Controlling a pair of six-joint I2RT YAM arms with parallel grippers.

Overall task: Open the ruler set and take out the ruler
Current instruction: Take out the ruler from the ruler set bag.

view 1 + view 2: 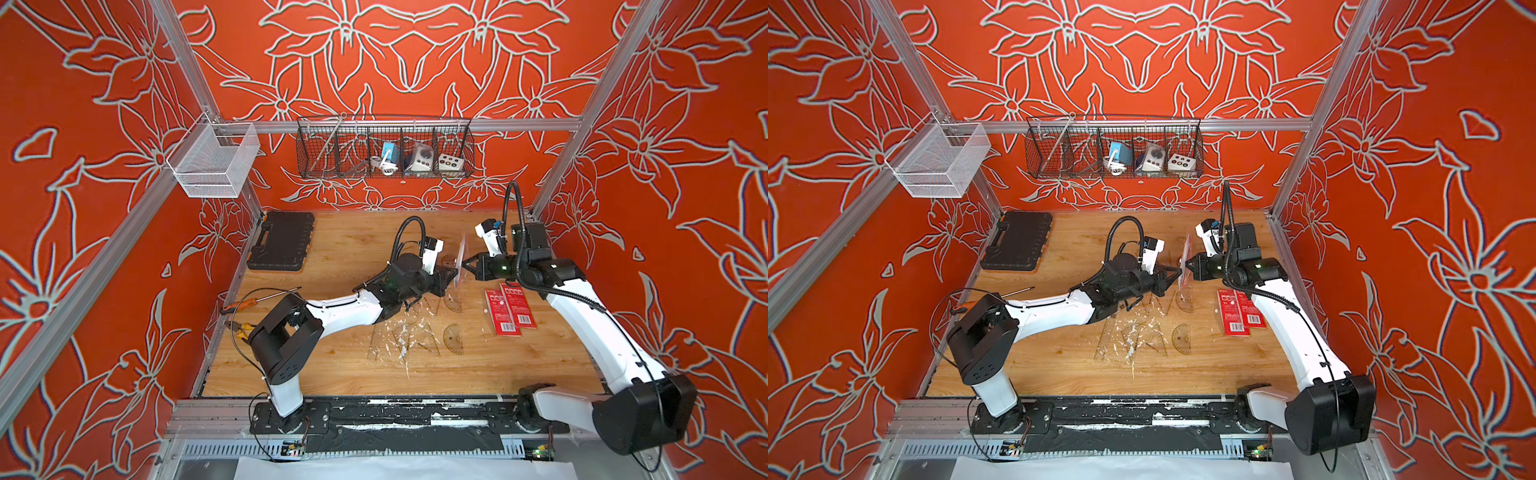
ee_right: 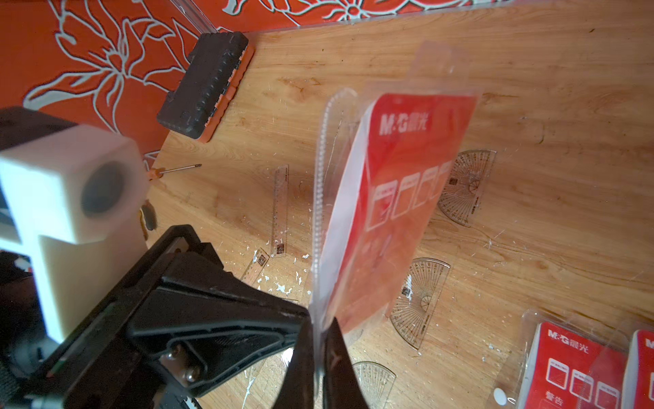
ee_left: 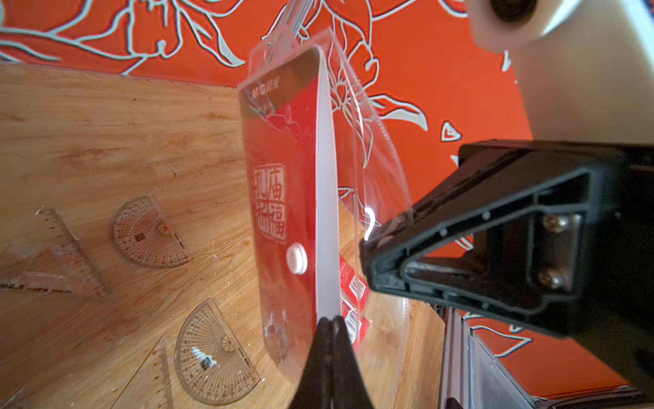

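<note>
- Above the middle of the wooden table (image 1: 498, 365), you have the ruler set (image 1: 460, 259) held up on edge between the two arms, clear of the wood.
- Your left gripper (image 3: 331, 322) is clamped on the pouch's edge. In the left wrist view its jaws are pressed together over the white card and clear plastic.
- Your right gripper (image 2: 318, 331) pinches the clear sheet with the beaded seam. In the right wrist view its jaws are closed tight on that plastic.
- You can see in both top views that the two grippers meet almost nose to nose, one on each face of the pouch.
- The clear sheet stands away from the red card, so the pouch gapes along one side. A white snap button (image 3: 296, 258) shows on the red face.
- You cannot tell whether a ruler sits inside the held pouch.
- Under and beside the pouch, clear protractors (image 1: 454, 338), set squares (image 1: 399, 340) and a clear straight ruler (image 2: 280, 209) lie flat on the table among white flecks.
- Two more red ruler packs (image 1: 509, 309) lie flat, side by side, close to your right arm.
- A black tool case (image 1: 282, 241) sits in the far left corner of the table.
- An orange-handled screwdriver (image 1: 257, 297) lies near the left edge.
</note>
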